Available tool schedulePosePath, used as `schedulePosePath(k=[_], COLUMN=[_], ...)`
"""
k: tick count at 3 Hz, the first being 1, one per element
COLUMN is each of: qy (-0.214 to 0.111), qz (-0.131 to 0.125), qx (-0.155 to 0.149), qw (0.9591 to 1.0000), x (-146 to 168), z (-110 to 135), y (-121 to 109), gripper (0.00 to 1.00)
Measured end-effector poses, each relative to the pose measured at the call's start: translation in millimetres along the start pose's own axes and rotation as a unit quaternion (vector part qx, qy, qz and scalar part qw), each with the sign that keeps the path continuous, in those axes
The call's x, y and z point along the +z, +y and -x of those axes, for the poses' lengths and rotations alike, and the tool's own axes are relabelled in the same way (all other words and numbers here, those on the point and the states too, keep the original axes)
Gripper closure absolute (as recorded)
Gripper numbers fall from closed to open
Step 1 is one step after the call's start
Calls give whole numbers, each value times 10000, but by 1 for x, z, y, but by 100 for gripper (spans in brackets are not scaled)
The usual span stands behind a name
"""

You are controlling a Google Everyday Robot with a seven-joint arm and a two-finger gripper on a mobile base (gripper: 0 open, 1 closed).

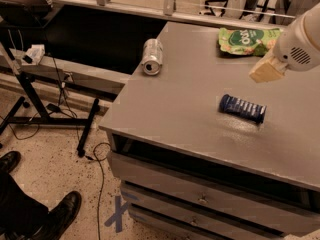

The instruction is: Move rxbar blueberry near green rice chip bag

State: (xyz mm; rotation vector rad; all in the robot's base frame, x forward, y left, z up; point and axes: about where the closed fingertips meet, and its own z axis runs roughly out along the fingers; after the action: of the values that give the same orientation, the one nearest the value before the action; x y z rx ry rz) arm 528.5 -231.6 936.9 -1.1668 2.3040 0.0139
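The gripper (265, 71) hangs above the right side of the grey table (175, 101), at the end of a white arm. From here I can't tell whether it is parted or closed. Just below it and nearer to me, the rxbar blueberry (242, 108) lies flat on the tabletop, apart from the gripper. The green rice chip bag (245, 40) sits beyond, toward the far edge. A silver soda can (152, 56) lies on its side well to the left, near the table's left edge.
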Motion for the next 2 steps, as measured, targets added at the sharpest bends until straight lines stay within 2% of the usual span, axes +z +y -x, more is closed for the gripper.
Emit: schedulePosePath(k=[2], qy=[-96], qz=[225], qx=[62], qw=[9997], x=[39], z=[-15], y=[-5], gripper=[38])
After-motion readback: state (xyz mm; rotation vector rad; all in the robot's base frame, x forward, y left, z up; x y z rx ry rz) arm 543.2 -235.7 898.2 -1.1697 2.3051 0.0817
